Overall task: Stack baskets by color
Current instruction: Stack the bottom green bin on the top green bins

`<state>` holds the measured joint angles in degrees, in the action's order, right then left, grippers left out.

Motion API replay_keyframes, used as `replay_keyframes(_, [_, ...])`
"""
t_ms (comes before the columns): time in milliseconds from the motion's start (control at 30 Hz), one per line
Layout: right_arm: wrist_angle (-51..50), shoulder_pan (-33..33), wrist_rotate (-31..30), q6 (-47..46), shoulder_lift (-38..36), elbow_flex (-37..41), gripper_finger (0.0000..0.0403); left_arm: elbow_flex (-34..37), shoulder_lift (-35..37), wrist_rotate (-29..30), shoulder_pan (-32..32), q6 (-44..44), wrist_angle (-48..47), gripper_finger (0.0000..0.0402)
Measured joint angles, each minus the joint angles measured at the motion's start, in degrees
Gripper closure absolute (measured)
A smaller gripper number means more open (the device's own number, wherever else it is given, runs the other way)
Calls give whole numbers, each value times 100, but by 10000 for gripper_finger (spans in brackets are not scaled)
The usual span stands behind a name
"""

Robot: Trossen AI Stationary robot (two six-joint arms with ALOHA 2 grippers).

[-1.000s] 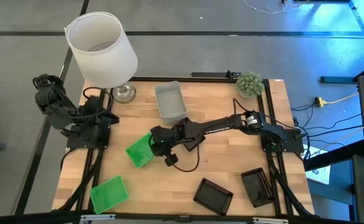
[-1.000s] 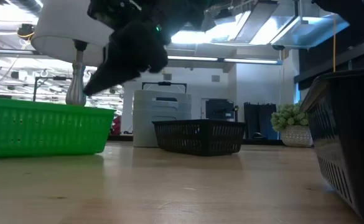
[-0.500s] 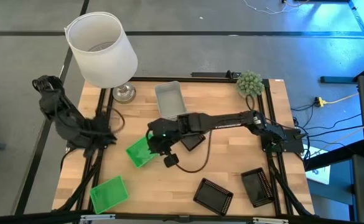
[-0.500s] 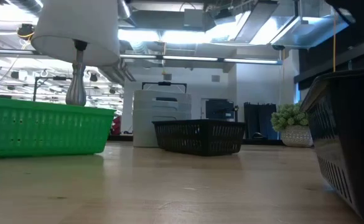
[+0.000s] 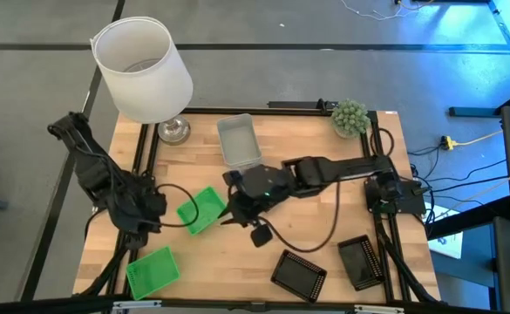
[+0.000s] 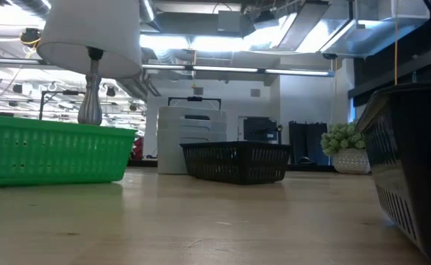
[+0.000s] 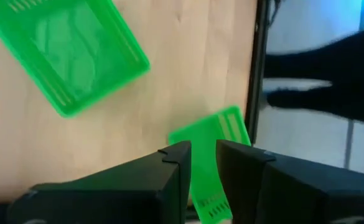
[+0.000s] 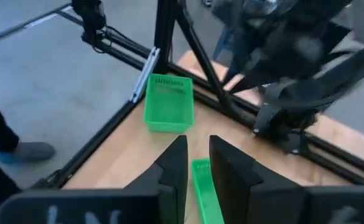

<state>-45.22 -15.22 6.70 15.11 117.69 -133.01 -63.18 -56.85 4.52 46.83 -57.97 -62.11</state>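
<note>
My right gripper (image 5: 234, 209) is empty above the table's middle, near a bright green basket; the left wrist view shows this basket (image 7: 70, 56) too. A second green basket (image 5: 153, 271) rests flat on its floor at the near left corner. My left gripper (image 5: 150, 209) hovers left of the first basket, fingers a little apart and pointing down, nothing between them; the corner basket (image 7: 222, 134) shows through their gap. A grey-white basket (image 5: 239, 140) sits at the far middle, and two black baskets (image 5: 298, 275) (image 5: 360, 261) at the near right. My right gripper has nothing between its two fingers. The fingers come from the table's right, slanting down. The basket rests flat on the table, stretching away from the fingers toward the left.
A white lamp (image 5: 143, 68) stands at the far left corner and a small green plant (image 5: 349, 116) at the far right corner. Bare wood lies between the green corner basket and the black ones. A person's shoe (image 8: 10, 151) shows on the floor beyond the table.
My right gripper has risen out of the low view without the green basket, which has stayed on the table. My left gripper has swung toward the near edge and tipped downward, now beside that basket.
</note>
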Motion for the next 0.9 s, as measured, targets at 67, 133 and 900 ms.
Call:
replay_keyframes(67, [15,-86,-143,7,-86,0,336,0,-148,-198,1,-38,-2,337])
replay_keyframes(133, [18,-170,-247,9,-165,0,336,0,-290,-289,13,-51,2,349])
replay_keyframes(900, [0,-614,-256,33,-332,2,336,0,-1646,-769,258,-1293,5,297])
